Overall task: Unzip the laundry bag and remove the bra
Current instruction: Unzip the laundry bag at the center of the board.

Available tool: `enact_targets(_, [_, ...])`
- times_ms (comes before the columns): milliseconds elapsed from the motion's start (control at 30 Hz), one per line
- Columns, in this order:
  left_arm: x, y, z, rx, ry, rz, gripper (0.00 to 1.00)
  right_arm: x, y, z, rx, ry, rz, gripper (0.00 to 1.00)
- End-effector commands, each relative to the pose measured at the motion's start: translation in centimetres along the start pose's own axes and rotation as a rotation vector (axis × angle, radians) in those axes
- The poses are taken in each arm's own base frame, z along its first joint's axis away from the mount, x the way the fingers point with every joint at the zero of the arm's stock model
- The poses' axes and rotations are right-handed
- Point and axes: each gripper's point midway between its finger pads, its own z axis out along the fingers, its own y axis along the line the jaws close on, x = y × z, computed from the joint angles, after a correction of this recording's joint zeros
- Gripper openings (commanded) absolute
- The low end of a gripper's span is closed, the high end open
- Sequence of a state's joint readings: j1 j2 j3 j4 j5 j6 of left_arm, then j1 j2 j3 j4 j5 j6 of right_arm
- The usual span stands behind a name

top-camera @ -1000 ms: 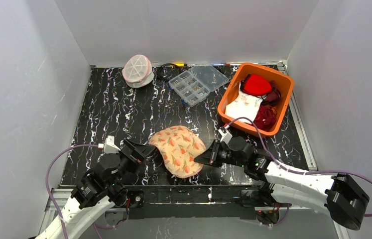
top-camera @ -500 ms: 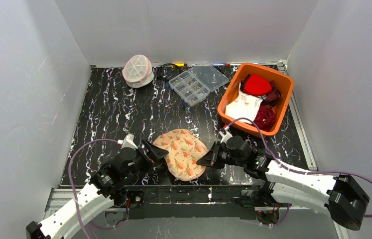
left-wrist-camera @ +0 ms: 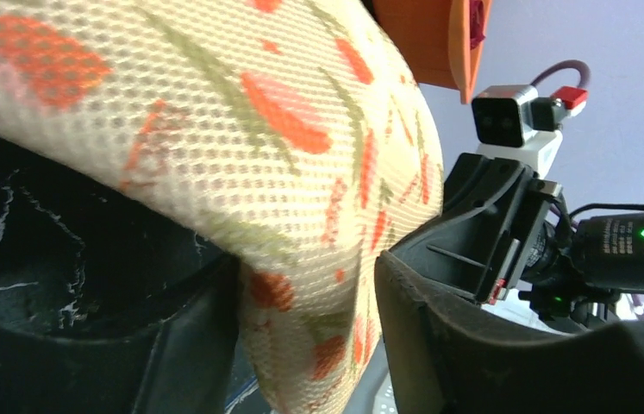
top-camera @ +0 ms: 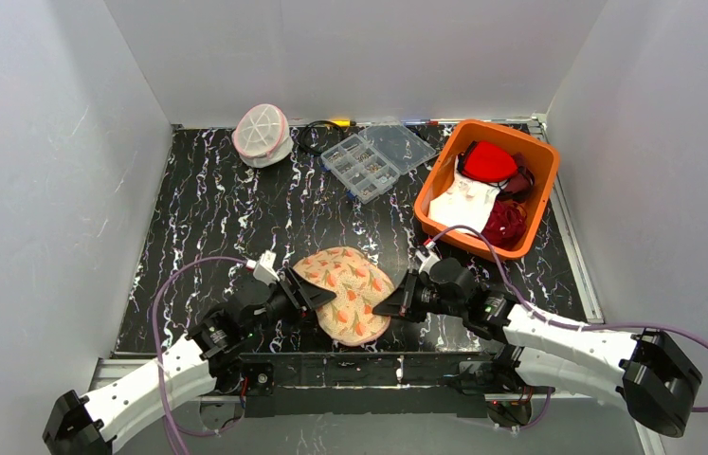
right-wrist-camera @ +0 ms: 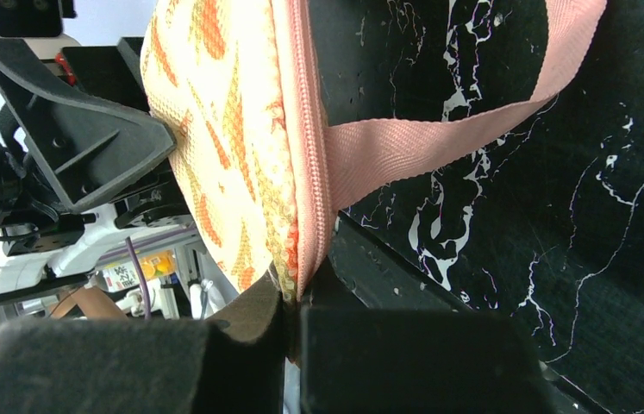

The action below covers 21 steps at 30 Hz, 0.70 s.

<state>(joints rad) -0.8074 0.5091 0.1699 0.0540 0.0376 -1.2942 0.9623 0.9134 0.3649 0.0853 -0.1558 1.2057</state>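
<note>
White ribbed mesh dome laundry bag sits back-left on black marbled bench, well apart from the work. Left end effector straddles cream floral mesh pouch; firm pinch unconfirmed. Right end effector pressed together on pouch's pink zip seam. Rec.: secure left grip before pulling.

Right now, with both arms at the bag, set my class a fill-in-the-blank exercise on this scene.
The right gripper is shut on the floral mesh bag's zip edge, which is coloured ____.
The bag's opposite edge lies ____ the fingers of the left gripper.
The orange bin stands at the table's far ____ corner.
Missing words: pink; between; right.
</note>
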Motion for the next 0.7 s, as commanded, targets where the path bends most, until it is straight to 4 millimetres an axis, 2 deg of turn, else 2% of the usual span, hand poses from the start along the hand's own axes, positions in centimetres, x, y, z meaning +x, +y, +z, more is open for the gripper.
enact_targets(0, [0.2,-1.8,0.1,0.079,0.008,0.027,0.47,-1.1,3.7,-0.2,-0.114,-0.025,-0.011,0.01])
enact_targets(167, [0.5,-1.6,0.4,0.078,0.017,0.02,0.15,-1.2,4.1,-0.5,-0.122,-0.03,-0.045,0.01])
enact_targets(200, [0.4,-1.7,0.4,0.08,0.014,0.019,0.08,-1.3,4.2,-0.6,-0.118,-0.033,-0.073,0.09])
enact_targets(233, [0.3,-1.8,0.4,0.081,0.009,0.013,0.01,-1.5,4.4,-0.8,-0.109,-0.035,-0.104,0.24])
enact_targets(300, [0.0,-2.0,0.3,0.081,-0.006,-0.006,0.0,-1.8,4.9,-1.2,-0.086,-0.038,-0.174,0.55])
enact_targets(367, [-0.3,-2.0,0.2,0.053,-0.017,-0.045,0.0,-2.5,5.7,-2.0,-0.066,-0.058,-0.239,0.7])
enact_targets(467, [-1.9,-1.6,-0.4,-0.059,-0.088,-0.068,0.0,-3.6,6.3,-3.1,-0.048,-0.104,-0.328,0.79])
enact_targets(667, [-5.6,-2.0,-3.4,-0.247,-0.253,-0.119,0.0,-6.8,7.8,-5.5,-0.056,-0.299,-0.43,0.81])
